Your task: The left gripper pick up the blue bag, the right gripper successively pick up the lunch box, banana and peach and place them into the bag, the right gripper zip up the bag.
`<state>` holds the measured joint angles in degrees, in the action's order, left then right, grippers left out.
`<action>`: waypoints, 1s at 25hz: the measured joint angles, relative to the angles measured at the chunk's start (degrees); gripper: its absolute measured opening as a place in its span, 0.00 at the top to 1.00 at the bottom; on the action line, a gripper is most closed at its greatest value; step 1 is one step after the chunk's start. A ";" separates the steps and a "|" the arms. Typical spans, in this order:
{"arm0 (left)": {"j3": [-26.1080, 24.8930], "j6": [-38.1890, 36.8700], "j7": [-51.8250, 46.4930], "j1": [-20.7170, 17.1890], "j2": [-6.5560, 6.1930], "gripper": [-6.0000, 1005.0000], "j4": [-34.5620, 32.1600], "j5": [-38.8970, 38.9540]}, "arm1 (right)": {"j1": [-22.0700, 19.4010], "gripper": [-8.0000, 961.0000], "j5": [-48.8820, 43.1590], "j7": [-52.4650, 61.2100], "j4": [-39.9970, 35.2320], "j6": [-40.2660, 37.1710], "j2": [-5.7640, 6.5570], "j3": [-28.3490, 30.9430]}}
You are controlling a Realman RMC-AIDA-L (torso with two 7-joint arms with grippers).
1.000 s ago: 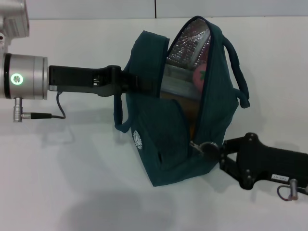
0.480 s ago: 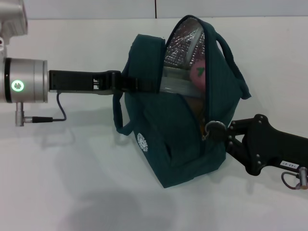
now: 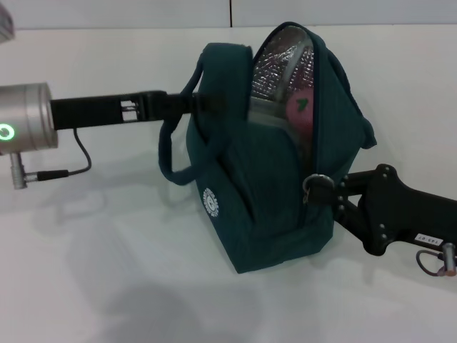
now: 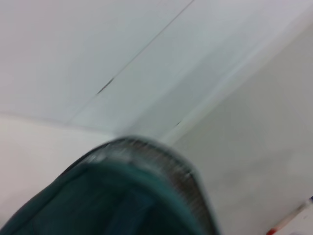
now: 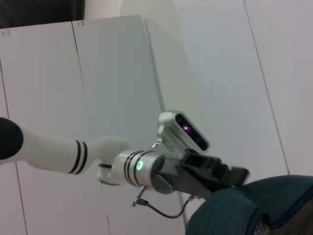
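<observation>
Blue bag (image 3: pixel 264 186): upright on white table (image 3: pixel 107 271), mouth partly unzipped, foil lining showing.
Logo (image 3: pixel 208 201): small white round mark, text unreadable.
Peach (image 3: pixel 303 114): inside bag.
Left gripper (image 3: pixel 203 105): letting go of bag's upper edge.
Right gripper (image 3: pixel 325 191): pinching zipper ring (image 3: pixel 314 189).

This looks like a robotics lab or test room rather than a home. The work surface is a plain, bare white tabletop (image 3: pixel 107 271), and behind it stand flat white wall panels (image 5: pixel 112 73) divided by thin dark seams. A white robot arm with black bands and a green-lit silver wrist (image 5: pixel 139 166) reaches across that blank backdrop.
</observation>
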<state>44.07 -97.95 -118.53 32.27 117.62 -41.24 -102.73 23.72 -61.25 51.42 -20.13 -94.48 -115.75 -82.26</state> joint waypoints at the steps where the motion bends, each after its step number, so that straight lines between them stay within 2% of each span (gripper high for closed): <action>1: -0.05 -0.63 0.85 -0.41 -0.14 0.64 0.02 1.63 | 0.03 0.98 0.27 -0.20 0.00 -0.08 0.00 0.02; 7: -0.26 -4.01 6.08 -3.09 -1.38 0.51 0.82 8.59 | -0.03 0.98 4.33 -1.91 0.10 -1.50 -0.09 -0.20; 12: -0.30 -5.74 12.38 -5.38 -0.94 0.40 2.07 11.71 | 0.83 0.98 6.26 -2.36 0.19 -1.71 -0.12 -0.07; 17: -0.09 -7.04 16.98 -6.02 -0.84 0.24 5.29 11.75 | 3.17 0.98 8.80 -2.44 0.54 -1.36 -0.45 0.01; 21: -0.02 -8.52 24.29 -6.83 -0.81 0.25 8.99 11.67 | 4.97 0.98 11.44 -2.47 0.64 -1.13 -0.45 0.01; 25: -0.19 -10.17 30.02 -8.82 -0.25 0.25 9.89 11.98 | 7.08 0.98 13.33 -1.99 0.62 0.35 -0.44 -0.01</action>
<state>43.88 -108.12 -88.50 23.44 117.38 -31.35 -90.75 30.80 -47.93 49.44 -19.51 -94.13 -116.19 -82.27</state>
